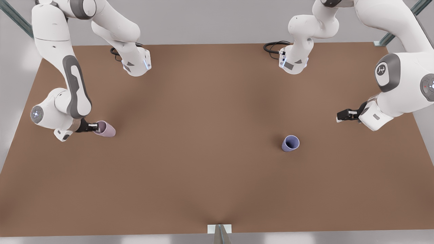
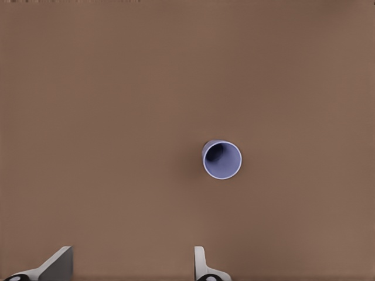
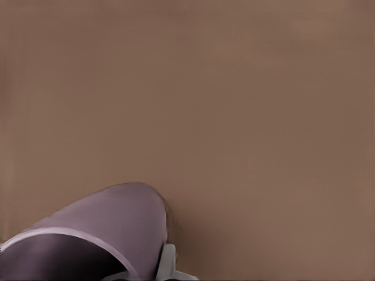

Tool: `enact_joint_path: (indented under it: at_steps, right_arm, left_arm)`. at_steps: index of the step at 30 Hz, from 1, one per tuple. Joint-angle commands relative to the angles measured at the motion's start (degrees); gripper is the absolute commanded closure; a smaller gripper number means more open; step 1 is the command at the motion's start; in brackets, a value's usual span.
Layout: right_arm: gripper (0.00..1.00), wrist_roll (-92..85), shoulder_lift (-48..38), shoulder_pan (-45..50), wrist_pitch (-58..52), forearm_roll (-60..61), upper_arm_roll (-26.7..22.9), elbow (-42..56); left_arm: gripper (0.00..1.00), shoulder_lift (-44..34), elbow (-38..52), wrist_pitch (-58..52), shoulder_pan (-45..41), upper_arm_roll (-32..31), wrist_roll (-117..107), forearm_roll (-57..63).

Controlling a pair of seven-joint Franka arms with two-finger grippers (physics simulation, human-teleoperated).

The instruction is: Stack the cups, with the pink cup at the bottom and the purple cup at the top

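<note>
Front view, pink cup: held in the right gripper above the brown table at the front view's left, its wall tilted in this view; small and thin-walled, so I judge it light, stiff and a little slick, best pinched across the rim wall
Front view, right gripper: at the pink cup's mouth, dark fingers reaching to the rim and holding the cup by its wall
Front view, purple cup: stands apart on the table toward the front view's right, mouth open upward, darker inside; likely as light and rigid as its twin, easily tipped by a sideways nudge
Front view, left gripper: hangs off to the front view's right, well apart from the purple cup and above the table, touching nothing
Left wrist view, purple cup: seen from above, round rim whole, alone on the table; a grip across the rim, one finger inside and one outside, looks the sound hold
Left wrist view, left gripper: fingers spread wide, nothing between them; the cup lies beyond the tips
Right wrist view, pink cup: close under the camera, its rim edge showing pale
Right wrist view, right gripper: one pale fingertip lies against the cup's outer wall; I judge it closed on the rim wall
</note>
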Motion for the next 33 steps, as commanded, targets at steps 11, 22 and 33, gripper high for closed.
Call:
enact_joint_path:
  at_steps: [11, 22, 33]
  right_arm:
    - [0.79, 71.67, 11.08, 42.43, -13.53, -6.11, 0.21, 31.93]
    - [0.79, 94.36, 43.87, 50.79, -10.20, -5.58, 5.04, 80.20]
    - [0.79, 94.71, 50.11, 54.13, -1.93, -5.85, 4.60, 79.76]
  left_arm:
    - [0.00, -0.18, 0.03, -0.45, -0.05, -0.07, 0.26, -0.03]
    - [0.00, 2.10, -0.58, -0.36, 0.04, 0.37, 0.17, 0.06]
    - [0.00, 14.59, -3.92, 18.88, -6.38, -4.29, -3.17, 0.06]
